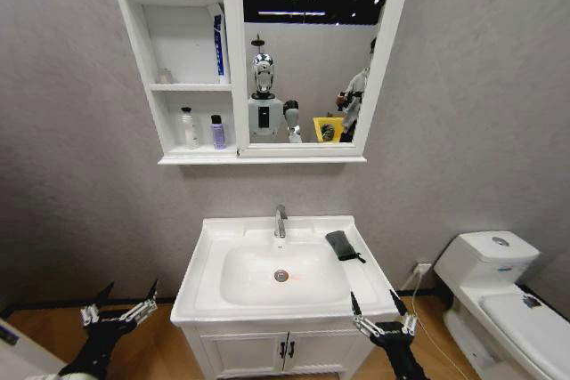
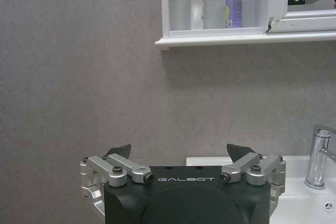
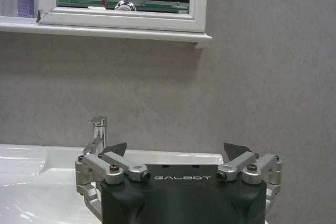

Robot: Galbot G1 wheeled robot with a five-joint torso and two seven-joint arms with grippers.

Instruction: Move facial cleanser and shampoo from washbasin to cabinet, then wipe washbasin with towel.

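Note:
The white washbasin (image 1: 207, 266) has a chrome tap (image 1: 280, 220), and the dark folded towel (image 1: 342, 245) lies on its right rim. Above it hangs the cabinet (image 1: 233, 60) with its mirror. On the lowest shelf stand a white bottle (image 1: 188, 127) and a purple bottle (image 1: 217, 132); a blue-and-white tube (image 1: 218, 44) leans on the middle shelf. I cannot tell which of these are the shampoo and the facial cleanser. My left gripper (image 1: 118, 304) is open, low and left of the basin. My right gripper (image 1: 381, 313) is open at the basin's front right corner. Both hold nothing.
A white toilet (image 1: 499, 295) stands to the right. Below the basin is a two-door vanity (image 1: 285, 351). The grey wall runs behind everything. The mirror (image 1: 312, 51) reflects the robot and the room. A small item (image 1: 165, 76) sits on the middle shelf.

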